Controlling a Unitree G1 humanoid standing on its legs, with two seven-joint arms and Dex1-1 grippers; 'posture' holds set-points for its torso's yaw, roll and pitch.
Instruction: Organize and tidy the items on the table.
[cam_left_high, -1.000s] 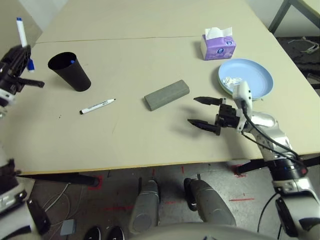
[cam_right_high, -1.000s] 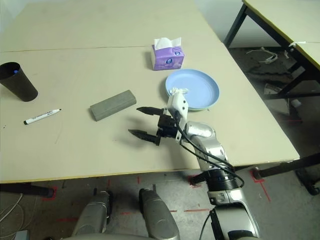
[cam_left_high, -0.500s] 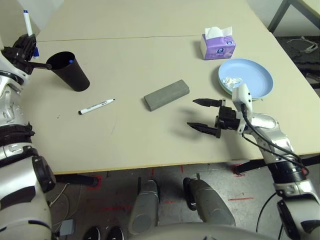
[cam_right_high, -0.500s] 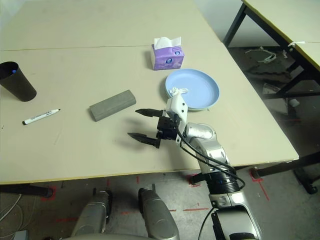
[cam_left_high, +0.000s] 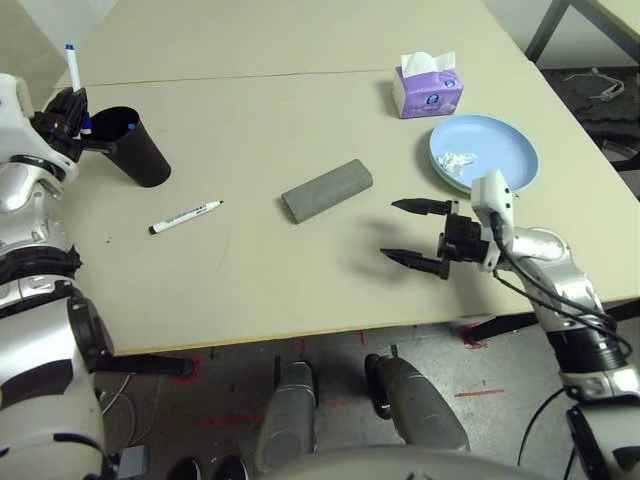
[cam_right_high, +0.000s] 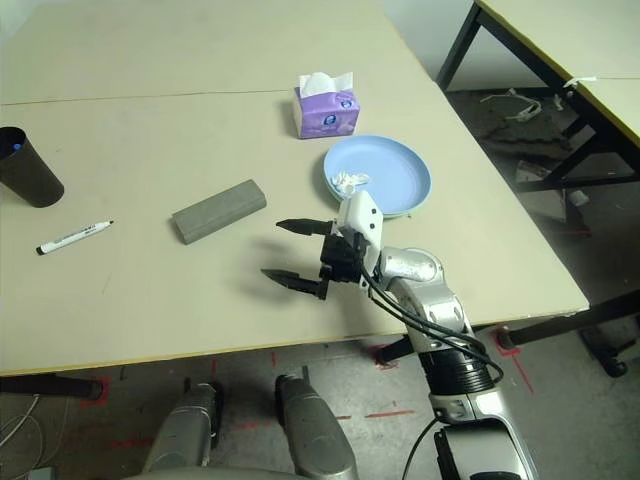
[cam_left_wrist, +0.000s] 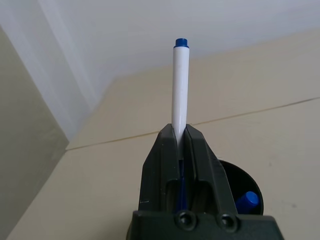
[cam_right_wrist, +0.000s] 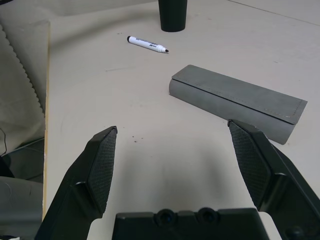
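Best done by lowering the blue-capped marker (cam_left_wrist: 178, 95) straight down into the black cup (cam_left_high: 136, 146), releasing only once inside.

Beige table (cam_left_high: 250, 270). Light-blue plate (cam_left_high: 497, 150) with tissue, far right of cup. Grey glasses case (cam_left_high: 327, 190), right of cup. Cup: tapered, holding something blue. Black-tipped marker (cam_left_high: 185, 216) just front-right of it.

Left gripper (cam_left_high: 72, 110) beside cup rim, clamped on white marker. Right gripper (cam_left_high: 418, 235) spread wide, empty, right of the case.

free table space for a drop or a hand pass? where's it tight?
Bare: the table strip between the black-capped marker and the right gripper; also the stretch beyond the seam. Tight: the purple tissue box by the light-blue plate, and the left gripper at the black cup.
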